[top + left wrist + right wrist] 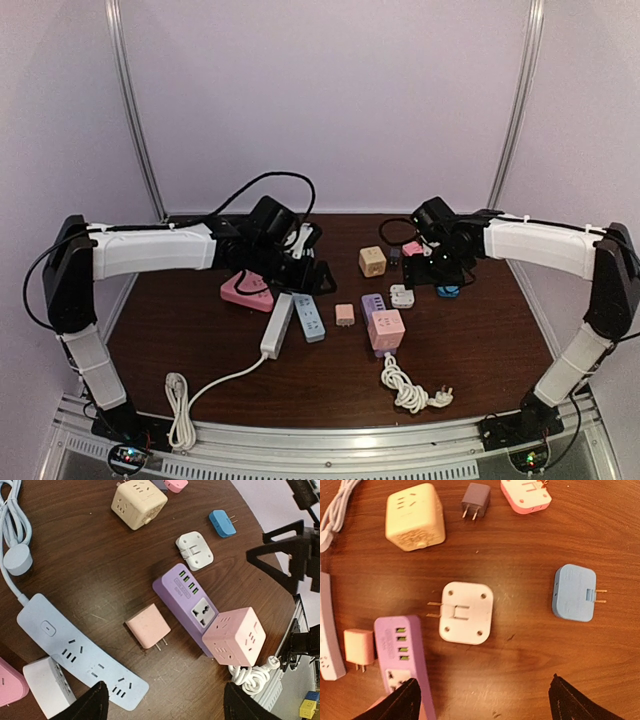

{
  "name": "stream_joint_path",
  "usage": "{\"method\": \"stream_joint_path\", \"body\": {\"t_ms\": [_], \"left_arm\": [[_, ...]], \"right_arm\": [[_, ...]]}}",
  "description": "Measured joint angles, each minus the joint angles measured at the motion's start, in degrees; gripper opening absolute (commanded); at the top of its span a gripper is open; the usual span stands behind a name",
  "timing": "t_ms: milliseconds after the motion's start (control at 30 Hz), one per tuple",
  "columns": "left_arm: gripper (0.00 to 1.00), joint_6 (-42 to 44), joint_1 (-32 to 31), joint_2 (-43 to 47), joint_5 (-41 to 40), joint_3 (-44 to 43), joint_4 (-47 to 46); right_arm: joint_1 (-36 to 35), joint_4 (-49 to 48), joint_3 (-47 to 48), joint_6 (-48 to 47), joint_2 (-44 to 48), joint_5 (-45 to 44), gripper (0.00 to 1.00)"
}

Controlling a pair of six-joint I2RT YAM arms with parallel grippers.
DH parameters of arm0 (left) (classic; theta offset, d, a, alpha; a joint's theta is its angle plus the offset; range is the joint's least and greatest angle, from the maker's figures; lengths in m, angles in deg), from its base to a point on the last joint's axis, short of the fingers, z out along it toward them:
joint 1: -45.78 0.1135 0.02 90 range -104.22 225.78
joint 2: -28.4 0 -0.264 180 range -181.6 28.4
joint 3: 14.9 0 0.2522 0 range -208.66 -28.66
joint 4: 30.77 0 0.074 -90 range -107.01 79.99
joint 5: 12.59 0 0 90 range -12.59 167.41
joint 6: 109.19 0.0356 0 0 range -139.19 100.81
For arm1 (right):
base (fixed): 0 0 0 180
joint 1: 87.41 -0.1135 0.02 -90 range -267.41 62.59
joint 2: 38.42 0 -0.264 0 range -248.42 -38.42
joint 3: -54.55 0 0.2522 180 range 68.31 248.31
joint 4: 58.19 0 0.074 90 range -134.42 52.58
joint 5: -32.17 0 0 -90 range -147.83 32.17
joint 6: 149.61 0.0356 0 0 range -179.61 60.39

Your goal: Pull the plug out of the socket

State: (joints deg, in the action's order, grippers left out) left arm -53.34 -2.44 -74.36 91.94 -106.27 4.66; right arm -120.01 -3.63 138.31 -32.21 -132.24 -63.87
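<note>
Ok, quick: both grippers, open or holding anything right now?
Left gripper: open, holding nothing.
Right gripper: open, holding nothing.

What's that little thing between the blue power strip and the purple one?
A small peach plug lies between the blue power strip and the purple power strip, touching neither. The left wrist view shows it best.

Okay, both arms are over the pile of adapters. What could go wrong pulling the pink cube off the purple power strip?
1. The purple power strip lies loose on the table, so pulling the pink cube may lift the strip with it unless it is held down.
2. The small pink adapter sits close beside the strip; a descending finger could knock it.
3. The coiled white cable next to the cube could snag.
</note>
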Motion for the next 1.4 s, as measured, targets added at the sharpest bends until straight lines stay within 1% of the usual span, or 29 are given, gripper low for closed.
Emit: {"method": "stream_joint_path", "body": {"t_ms": [133,300,433,533,600,733,800,833,933,1033,1167,1267,1400], "left_arm": [[0.80,0.0,1.0,2.1,0.0,3.3,-1.1],[0.80,0.0,1.7,4.3,0.7,6.4,-3.2],[0.80,0.0,1.9,4.8,1.6,7.8,-5.2],[0.80,-0.1,2.0,4.8,2.4,8.7,-6.1],[0.80,-0.1,2.1,4.8,2.8,9.4,-6.8],[0.80,-0.7,2.7,4.8,3.9,10.7,-8.4],[0.80,-1.4,3.2,4.8,4.4,11.3,-9.0],[0.80,-1.8,3.5,4.8,4.6,11.6,-9.4],[0.80,-3.2,4.2,4.8,5.2,11.9,-10.0],[0.79,-5.2,4.4,4.5,6.0,11.9,-11.5],[0.79,-8.9,4.4,1.7,7.9,11.8,-14.6],[0.79,-11.9,4.4,-2.3,9.8,10.7,-16.8],[0.79,-15.0,4.4,-7.9,11.7,7.8,-18.7]], "right_arm": [[-5.3,0.6,-2.3,4.3,5.6,1.2,0.96],[-12.6,1.2,-3.0,10.0,7.2,2.1,0.99],[-17.4,2.4,-3.0,13.6,5.9,2.2,0.98],[-19.5,3.0,-3.0,15.7,3.7,2.2,0.94],[-20.2,3.1,-3.0,16.7,2.0,2.2,0.89],[-20.8,3.0,-3.0,17.6,-1.3,2.2,0.75],[-20.8,2.7,-3.0,17.5,-2.7,2.3,0.64],[-20.9,2.3,-2.9,17.5,-3.3,2.4,0.55],[-21.0,2.2,-2.1,17.2,-4.3,2.1,0.36],[-21.1,1.9,-1.8,15.9,-4.8,1.7,0.24],[-21.2,1.2,-1.9,13.6,-4.7,1.0,0.19],[-21.2,-1.1,-3.7,11.6,-3.4,0.2,0.19],[-21.2,-5.3,-8.2,8.8,0.7,-0.2,0.19]]}}
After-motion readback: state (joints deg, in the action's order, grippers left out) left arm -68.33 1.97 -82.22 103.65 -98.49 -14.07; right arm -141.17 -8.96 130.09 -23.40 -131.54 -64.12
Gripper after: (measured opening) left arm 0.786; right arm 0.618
